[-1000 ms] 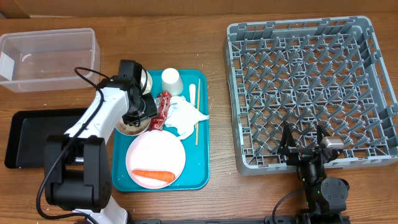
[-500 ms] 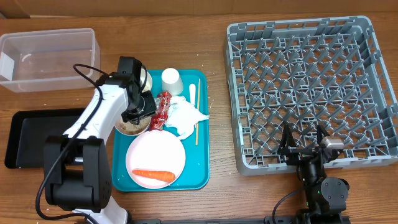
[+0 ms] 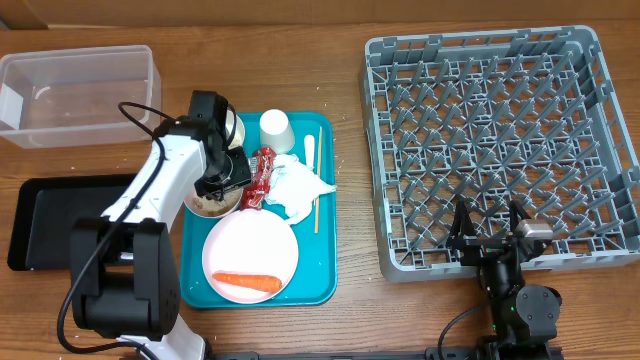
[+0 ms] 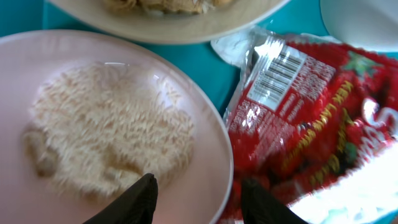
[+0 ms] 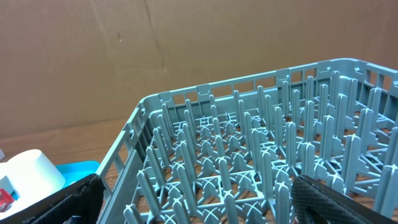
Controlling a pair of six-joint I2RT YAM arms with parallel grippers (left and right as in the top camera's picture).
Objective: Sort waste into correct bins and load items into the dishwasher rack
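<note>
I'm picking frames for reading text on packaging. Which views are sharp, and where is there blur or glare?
Left wrist: the red wrapper shows glare near its barcode and smears toward the lower right; the rice is soft. Right wrist: the rack is crisp, the dark fingertips blurred. Overhead: evenly lit, sharp.

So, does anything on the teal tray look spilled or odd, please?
Nothing stands out: the whitish rice sits inside its small white bowl, the red shiny wrapper lies beside it on the teal serving tray, and nothing looks tipped or broken.

Wooden table [image 3: 340, 310], plain brown cardboard wall [image 5: 124, 62] behind
</note>
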